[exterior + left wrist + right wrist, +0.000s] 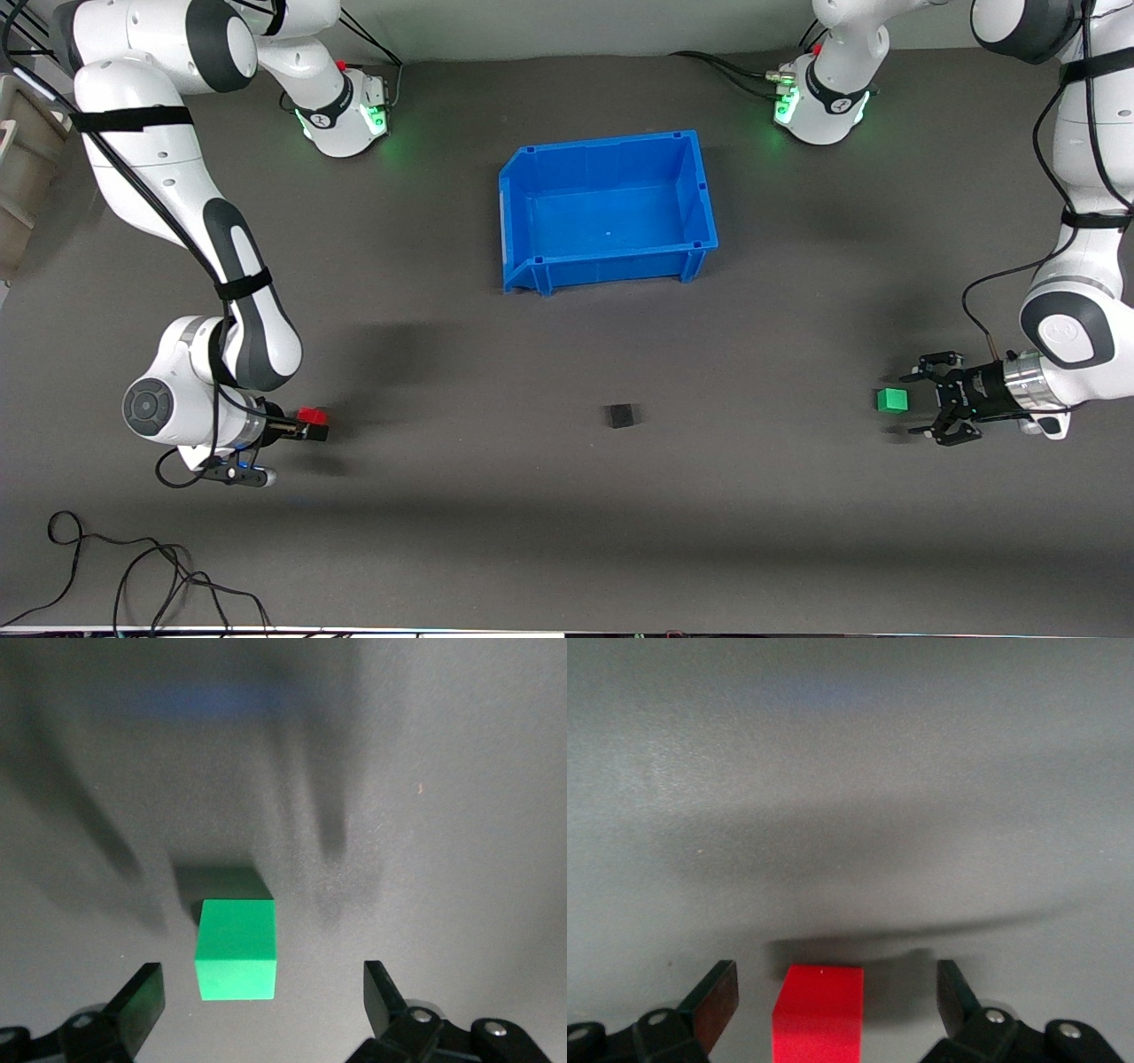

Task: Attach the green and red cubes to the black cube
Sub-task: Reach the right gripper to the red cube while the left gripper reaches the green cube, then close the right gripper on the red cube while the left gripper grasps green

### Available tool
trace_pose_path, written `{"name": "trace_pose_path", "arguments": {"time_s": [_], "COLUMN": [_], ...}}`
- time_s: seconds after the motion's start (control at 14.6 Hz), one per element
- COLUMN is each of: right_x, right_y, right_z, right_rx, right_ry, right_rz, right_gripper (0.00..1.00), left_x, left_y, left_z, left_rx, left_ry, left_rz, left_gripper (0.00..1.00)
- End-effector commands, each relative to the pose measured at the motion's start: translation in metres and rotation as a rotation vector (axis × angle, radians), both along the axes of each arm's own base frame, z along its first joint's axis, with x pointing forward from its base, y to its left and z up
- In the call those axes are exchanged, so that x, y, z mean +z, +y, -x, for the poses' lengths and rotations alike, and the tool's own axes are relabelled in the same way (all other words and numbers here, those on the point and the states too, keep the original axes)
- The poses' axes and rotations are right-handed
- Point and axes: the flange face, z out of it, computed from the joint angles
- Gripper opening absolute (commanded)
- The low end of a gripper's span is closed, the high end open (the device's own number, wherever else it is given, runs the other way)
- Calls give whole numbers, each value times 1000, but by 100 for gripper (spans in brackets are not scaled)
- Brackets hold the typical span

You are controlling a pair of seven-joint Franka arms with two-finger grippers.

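Left gripper (921, 400) & right gripper (312, 425) both spread, straddling green (892, 400) & red (312, 415); center cubes before you pinch, black (621, 415) btwn them.

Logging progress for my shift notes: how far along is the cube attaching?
Nothing is attached yet. The black cube sits alone mid-table. In hand: the open left gripper straddles the green cube, and the open right gripper straddles the red cube; neither is gripped. Left: grasp both, carry them to the black cube and join them.
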Motion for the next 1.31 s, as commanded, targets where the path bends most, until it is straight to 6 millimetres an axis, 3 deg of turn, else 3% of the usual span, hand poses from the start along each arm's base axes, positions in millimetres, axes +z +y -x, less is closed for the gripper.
{"name": "trace_pose_path", "arguments": {"time_s": [0.0, 0.34, 0.41, 0.62, 0.76, 1.03, 1.24], "right_x": [-2, -9, -9, -9, -9, -13, -13], "right_y": [4, 3, 3, 3, 3, 3, 5], "right_z": [-5, 0, 0, 1, 1, 4, 4], "right_rx": [-23, -28, -27, -28, -28, -29, -81], "right_ry": [-14, 1, 1, 3, 4, 13, 14], "right_rz": [-13, -15, -15, -15, -15, -16, -11], "right_gripper": [99, 97, 94, 80, 76, 69, 69], "left_x": [-8, -13, -13, -13, -12, 4, 36], "left_y": [-4, -2, -3, -5, -3, -1, -3], "left_z": [10, 14, 14, 14, 13, 4, -18], "left_rx": [0, 9, 7, 4, 6, 15, 61], "left_ry": [-15, -15, -15, -15, -16, -25, -10], "left_rz": [-2, -12, -12, -12, -10, 0, 16], "left_gripper": [100, 99, 86, 29, 6, 1, 0]}}
